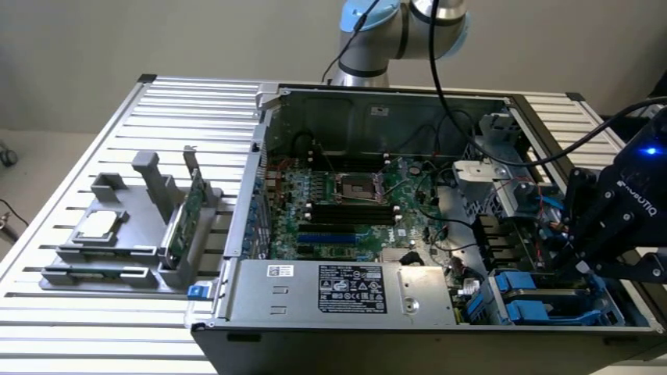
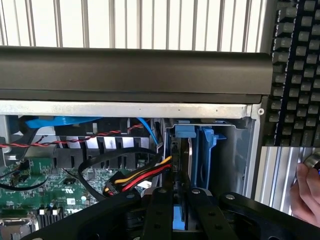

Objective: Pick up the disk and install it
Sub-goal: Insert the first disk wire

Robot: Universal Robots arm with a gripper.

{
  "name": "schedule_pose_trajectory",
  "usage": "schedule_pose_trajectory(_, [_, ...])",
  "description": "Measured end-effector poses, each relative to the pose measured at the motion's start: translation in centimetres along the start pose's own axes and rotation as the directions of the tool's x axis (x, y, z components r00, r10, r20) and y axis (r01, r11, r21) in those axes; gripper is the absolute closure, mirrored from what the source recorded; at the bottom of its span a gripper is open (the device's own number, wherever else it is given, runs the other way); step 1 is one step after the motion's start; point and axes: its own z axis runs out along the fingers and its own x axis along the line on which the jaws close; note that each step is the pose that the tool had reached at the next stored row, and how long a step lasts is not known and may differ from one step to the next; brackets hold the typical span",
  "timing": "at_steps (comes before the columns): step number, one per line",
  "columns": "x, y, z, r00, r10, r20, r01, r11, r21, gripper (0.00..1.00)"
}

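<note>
The disk [image 2: 184,132] stands on edge in the drive bay at the corner of the open computer case [image 1: 365,109]; I see it edge-on, a thin dark slab with its blue carrier along the rim. My gripper [image 2: 180,202] is shut on the disk, one black finger [image 2: 161,210] on each side of the slab. In the exterior view the gripper [image 1: 576,262] hangs low over the bay at the case's right side, and its black wrist body hides the fingers and the disk there.
Another blue carrier [image 2: 207,147] sits right beside the held disk. Blue bay carriers [image 1: 532,301] lie near the case front. Red, yellow and black cables [image 2: 140,175] run close by. A grey fixture [image 1: 115,234] holds a chip and green card. A hand [image 2: 307,192] and a keyboard [image 2: 297,70] sit outside the case.
</note>
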Motion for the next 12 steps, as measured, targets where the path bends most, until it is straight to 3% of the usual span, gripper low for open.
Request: schedule_pose_trajectory(12, [0.01,0.27,0.03,1.0000,0.001,0.0020,-0.001,1.0000,0.0002,0.84])
